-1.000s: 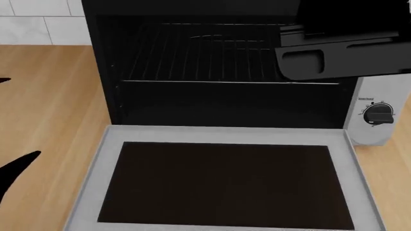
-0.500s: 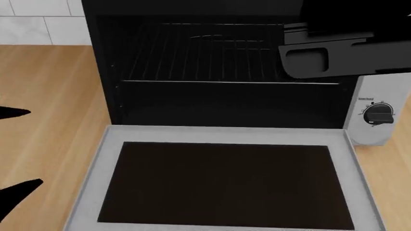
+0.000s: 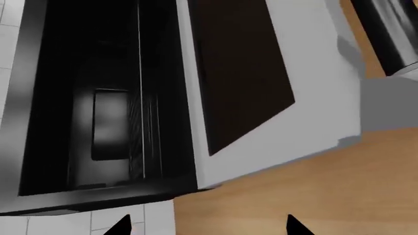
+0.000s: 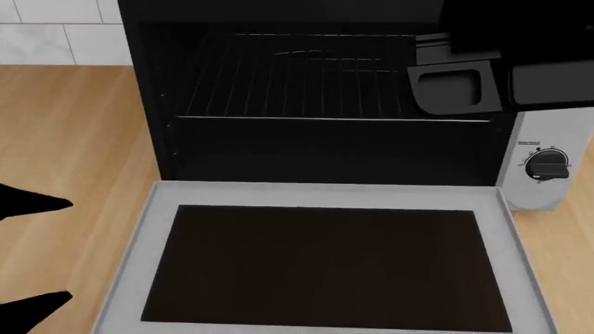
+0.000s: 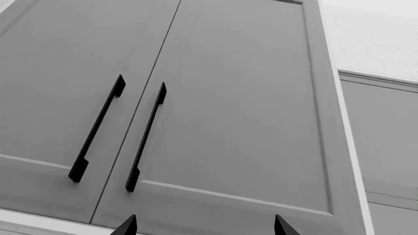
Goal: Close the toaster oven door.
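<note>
Toaster oven door [image 4: 325, 268] flat open, dark glass pane; left pincer [image 4: 35, 250] spread, empty; right pincer [image 5: 203, 226] likewise.

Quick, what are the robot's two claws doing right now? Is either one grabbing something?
Left gripper: open and holding nothing, beside the toaster oven door, which lies folded down.
Right gripper: open and holding nothing, pointed at grey cabinet doors.

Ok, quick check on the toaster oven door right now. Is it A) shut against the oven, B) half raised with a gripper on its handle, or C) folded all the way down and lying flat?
C: the toaster oven door lies flat before the open cavity, wire rack exposed, and the left gripper is beside it, not touching.
</note>
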